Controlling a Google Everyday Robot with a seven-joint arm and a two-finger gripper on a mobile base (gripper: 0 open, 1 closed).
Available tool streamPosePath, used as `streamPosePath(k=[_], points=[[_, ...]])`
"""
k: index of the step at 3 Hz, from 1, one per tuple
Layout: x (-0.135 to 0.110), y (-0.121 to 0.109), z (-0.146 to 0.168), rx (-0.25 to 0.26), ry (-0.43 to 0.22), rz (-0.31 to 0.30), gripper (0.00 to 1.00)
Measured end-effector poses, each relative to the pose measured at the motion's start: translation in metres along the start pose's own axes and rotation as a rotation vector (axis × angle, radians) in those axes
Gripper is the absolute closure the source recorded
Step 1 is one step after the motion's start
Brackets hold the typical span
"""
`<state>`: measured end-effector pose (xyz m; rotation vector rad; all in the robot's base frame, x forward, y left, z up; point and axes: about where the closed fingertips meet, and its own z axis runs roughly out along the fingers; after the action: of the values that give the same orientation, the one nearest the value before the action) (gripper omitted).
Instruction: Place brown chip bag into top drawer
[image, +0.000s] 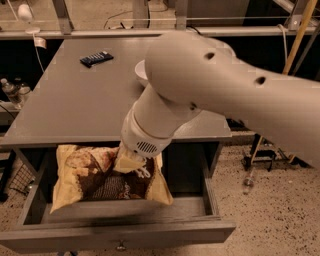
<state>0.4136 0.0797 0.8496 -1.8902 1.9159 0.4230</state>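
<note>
The brown chip bag (95, 180) hangs from the gripper, being lowered into the open top drawer (131, 233), just below the front edge of the grey table (65, 100). Its dark brown middle with white lettering faces up and its tan-yellow ends spread to either side. The bag covers the left and middle of the drawer, and its upper edge reaches up to the table's front edge. The gripper (129, 162) sits under that same front edge, pressed against the bag's upper right part. It is clamped on the foil, though the thick white wrist covers much of it. The pale arm (225, 95) sweeps in from the right, over the table's right half. The drawer stands pulled well out from beneath the table, with its small metal knob (120, 246) at the middle of the front panel. On the table, a white bowl (140, 74) peeks out from behind the arm, and a small dark flat bar (96, 58) lies toward the table's far left. Left of the table stands a clear bottle (11, 91). Right of the table, another bottle (248, 181) lies on the speckled floor (285, 215).
</note>
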Motion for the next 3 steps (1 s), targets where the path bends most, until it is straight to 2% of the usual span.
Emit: streamPosePath(k=[1, 3], points=[[0.004, -0.001, 0.025, 0.059, -0.001, -0.028, 1.00], [0.012, -0.017, 0.072, 0.184, 0.037, -0.029, 1.00]])
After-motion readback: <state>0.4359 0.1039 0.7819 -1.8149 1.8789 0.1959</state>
